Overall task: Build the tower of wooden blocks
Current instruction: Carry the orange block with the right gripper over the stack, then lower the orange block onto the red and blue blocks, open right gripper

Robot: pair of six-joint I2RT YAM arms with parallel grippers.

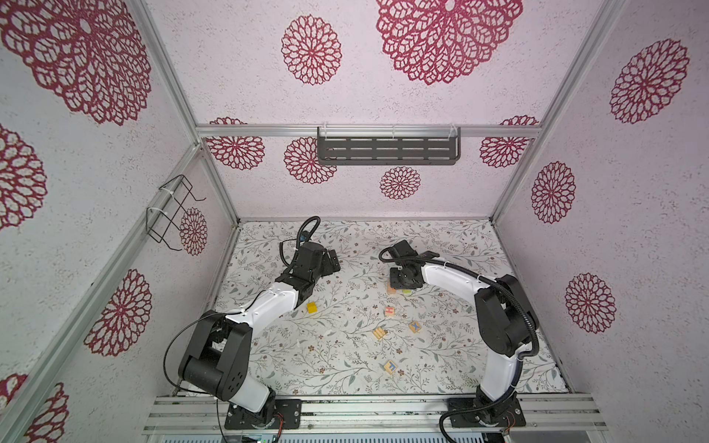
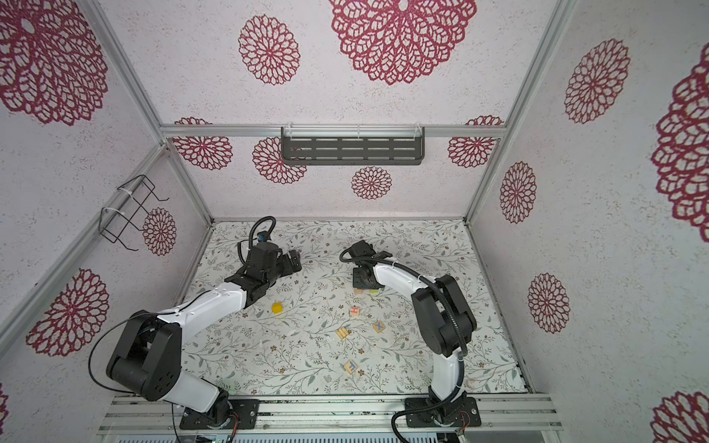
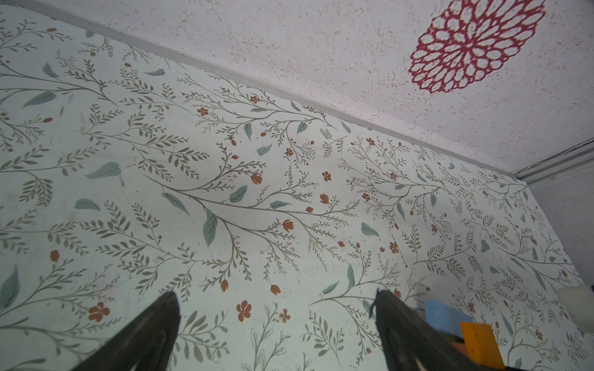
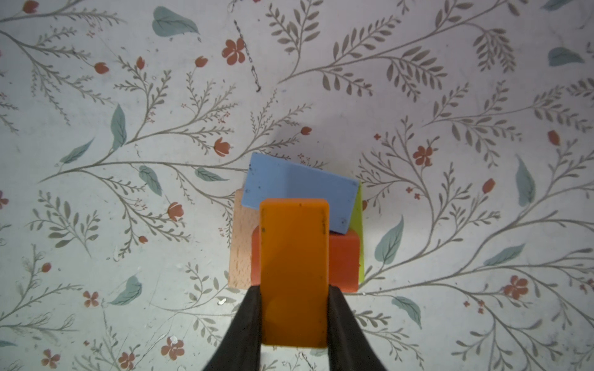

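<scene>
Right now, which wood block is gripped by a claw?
The orange bar, pinched in the right claw; the blue bar beneath it lies free.

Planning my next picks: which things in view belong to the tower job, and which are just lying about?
Job: orange block, held by the right end effector; four-block stack under it; loose yellow cube; four letter blocks.
Lying about: slotted shelf, back wall; wire rack, side wall.
</scene>
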